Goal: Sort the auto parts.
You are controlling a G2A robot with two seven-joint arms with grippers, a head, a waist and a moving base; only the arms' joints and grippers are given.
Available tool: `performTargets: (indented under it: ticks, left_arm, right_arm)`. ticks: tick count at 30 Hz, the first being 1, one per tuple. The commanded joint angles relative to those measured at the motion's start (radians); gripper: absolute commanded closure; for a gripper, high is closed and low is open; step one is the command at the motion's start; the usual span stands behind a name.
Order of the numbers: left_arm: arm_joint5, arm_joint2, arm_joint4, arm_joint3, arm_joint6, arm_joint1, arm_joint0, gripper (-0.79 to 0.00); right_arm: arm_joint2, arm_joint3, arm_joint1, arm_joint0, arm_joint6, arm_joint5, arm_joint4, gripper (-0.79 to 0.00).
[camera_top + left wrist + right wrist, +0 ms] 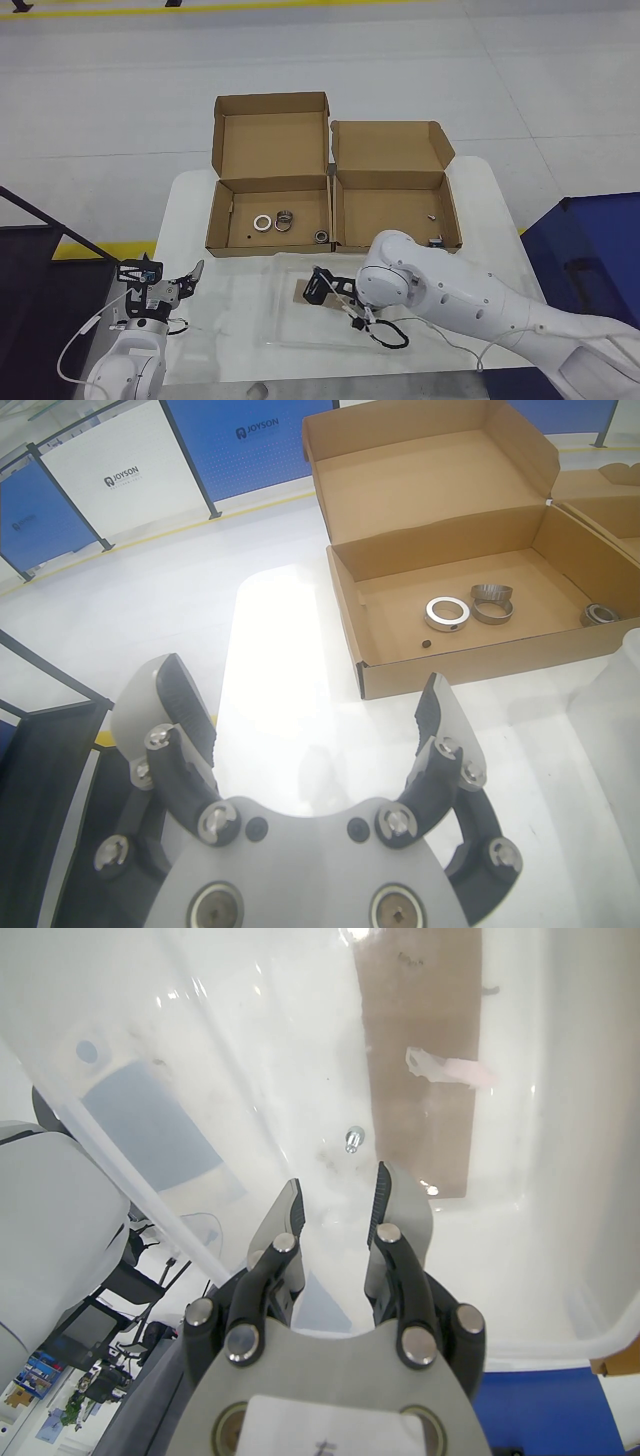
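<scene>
Bright, even light falls from overhead. Strong glare washes out the white table (272, 650) just beside the left cardboard box (500, 672), whose walls cast soft shadows inside. Small glints speckle the clear tray (575, 1128) near that box.

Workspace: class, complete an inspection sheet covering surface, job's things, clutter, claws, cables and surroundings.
Surface: white table with rounded corners.
Job's things: left box holds silver ring, two touching dark rings, bearing, black screw; right box holds two small parts; bolt lies in clear bin.
Clutter: brown card and tape scrap in the bin.
Claws: left claw open above table's edge; right claw open inside bin, near bolt.
Cables: black cable loops near right claw.
Surroundings: grey floor, yellow line, barrier panels.
</scene>
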Motion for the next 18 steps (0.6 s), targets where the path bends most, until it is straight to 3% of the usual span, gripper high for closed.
performTargets:
  ticks: [1,18]
  left_arm:
    - [0.000,0.000,0.000,0.000,0.000,0.000,0.000,-0.785]
    - [0.000,0.000,0.000,0.000,0.000,0.000,0.000,-0.785]
  right_arm:
    - [-0.009,0.007,-0.007,0.001,0.003,0.006,-0.020,-0.271]
    - [-0.065,0.090,-0.083,0.016,0.009,0.019,-0.064,-0.252]
